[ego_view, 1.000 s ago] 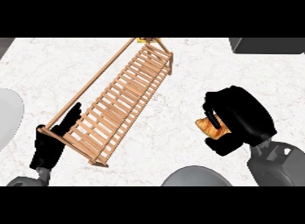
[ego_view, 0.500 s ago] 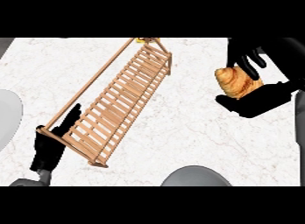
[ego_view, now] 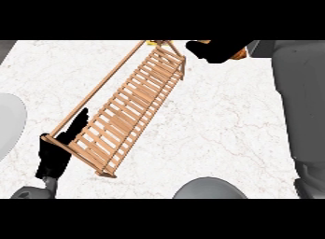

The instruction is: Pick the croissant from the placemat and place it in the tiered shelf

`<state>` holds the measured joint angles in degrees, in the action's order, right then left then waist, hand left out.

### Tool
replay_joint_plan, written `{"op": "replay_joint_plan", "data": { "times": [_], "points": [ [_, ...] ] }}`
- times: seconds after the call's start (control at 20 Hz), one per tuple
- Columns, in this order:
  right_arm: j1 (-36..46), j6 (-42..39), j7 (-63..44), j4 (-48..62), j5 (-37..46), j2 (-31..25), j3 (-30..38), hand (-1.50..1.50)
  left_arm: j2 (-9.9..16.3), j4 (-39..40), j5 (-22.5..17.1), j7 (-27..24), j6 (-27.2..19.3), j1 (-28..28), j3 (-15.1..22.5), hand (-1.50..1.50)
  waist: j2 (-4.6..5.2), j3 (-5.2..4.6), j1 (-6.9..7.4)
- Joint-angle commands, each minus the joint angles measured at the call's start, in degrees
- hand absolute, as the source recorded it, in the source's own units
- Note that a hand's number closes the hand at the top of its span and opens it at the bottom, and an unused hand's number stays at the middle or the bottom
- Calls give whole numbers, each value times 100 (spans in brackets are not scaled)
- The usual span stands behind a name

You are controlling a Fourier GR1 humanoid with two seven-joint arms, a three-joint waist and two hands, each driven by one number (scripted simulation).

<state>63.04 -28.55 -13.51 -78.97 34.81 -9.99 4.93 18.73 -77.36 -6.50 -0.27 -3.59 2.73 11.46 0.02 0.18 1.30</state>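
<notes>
A long wooden slatted tiered shelf (ego_view: 127, 112) lies diagonally across the marble counter. At the top of the view my right hand (ego_view: 217, 49) is curled round the golden-brown croissant (ego_view: 240, 54), of which only a small edge shows; the hand hovers beside the shelf's far end. My grey right forearm (ego_view: 307, 107) fills the right side. At the lower left my left hand (ego_view: 55, 151) stays open, its fingers up against the shelf's near end. No placemat shows.
A pale grey plate (ego_view: 1, 126) sits at the left edge. A grey rounded shape (ego_view: 208, 190) shows at the bottom middle. A small yellow item (ego_view: 152, 42) peeks out behind the shelf's far end.
My right hand has carried the croissant up and to the left, from the right side to the shelf's far end. The left hand has not moved.
</notes>
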Motion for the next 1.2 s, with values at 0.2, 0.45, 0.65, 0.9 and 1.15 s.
{"op": "replay_joint_plan", "data": {
  "times": [0.2, 0.45, 0.65, 0.9, 1.15],
  "points": [
    [1180, 1100, 427, 1913, 654, 560, -376, 150, -174, 318, 236, 177, 69, 311, 108, 0, 56, -26, 27],
    [1938, 1251, 896, 3309, 741, 624, -299, 150, -192, -28, 184, 7, 181, -95, 156, 0, 68, -27, 126],
    [2033, 1674, 1152, 4076, 962, 930, -457, 150, -258, 89, 362, -10, 83, -89, 195, 0, 76, -28, 115],
    [2310, 2053, 1237, 4961, 662, 995, -947, 150, -132, -148, 196, 358, 285, 132, 56, 0, 82, -29, 246],
    [1987, 1202, 964, 5266, -1251, 998, 135, -150, -207, 11, 340, 374, 260, 421, 168, 0, 119, -25, 464]
  ]
}}
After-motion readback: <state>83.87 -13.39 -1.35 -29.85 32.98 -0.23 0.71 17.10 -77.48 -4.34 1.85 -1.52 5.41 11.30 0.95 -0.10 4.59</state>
